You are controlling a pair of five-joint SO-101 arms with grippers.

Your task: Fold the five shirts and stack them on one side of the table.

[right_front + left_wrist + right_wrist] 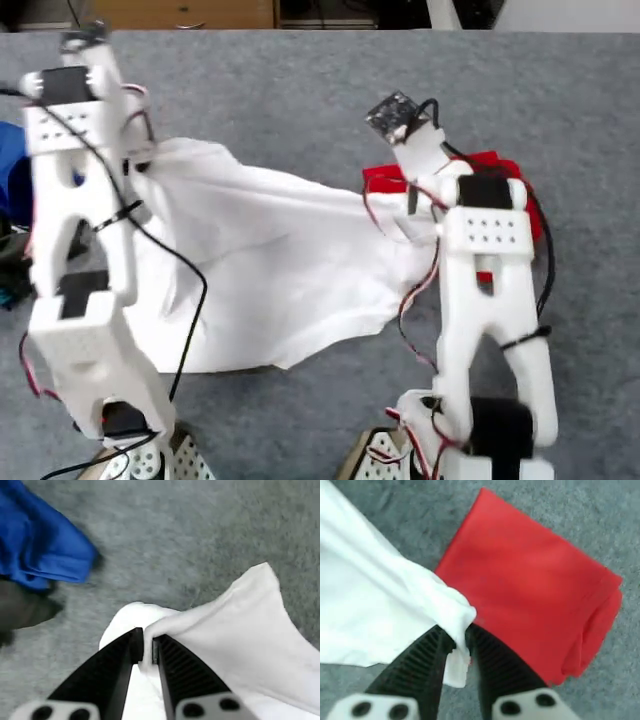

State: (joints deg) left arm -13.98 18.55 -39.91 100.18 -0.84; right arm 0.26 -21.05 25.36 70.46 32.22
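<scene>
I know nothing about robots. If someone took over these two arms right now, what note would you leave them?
Left gripper: shut on one edge of the white shirt.
Right gripper: shut on the opposite edge.
The shirt is spread between them over the table.
Done: the red shirt lies folded by the right gripper.
The blue shirt lies near the left gripper; folded or not, unclear.
Left: fold the white shirt, stack all on one side.

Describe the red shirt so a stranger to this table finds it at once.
On the grey table, a big white shirt is stretched across the middle. Follow it to the corner pinched by the right gripper; the red shirt lies right beside it, partly under the right arm. It is the only red piece, folded into a flat rectangle, unlike the loose white one.
</scene>
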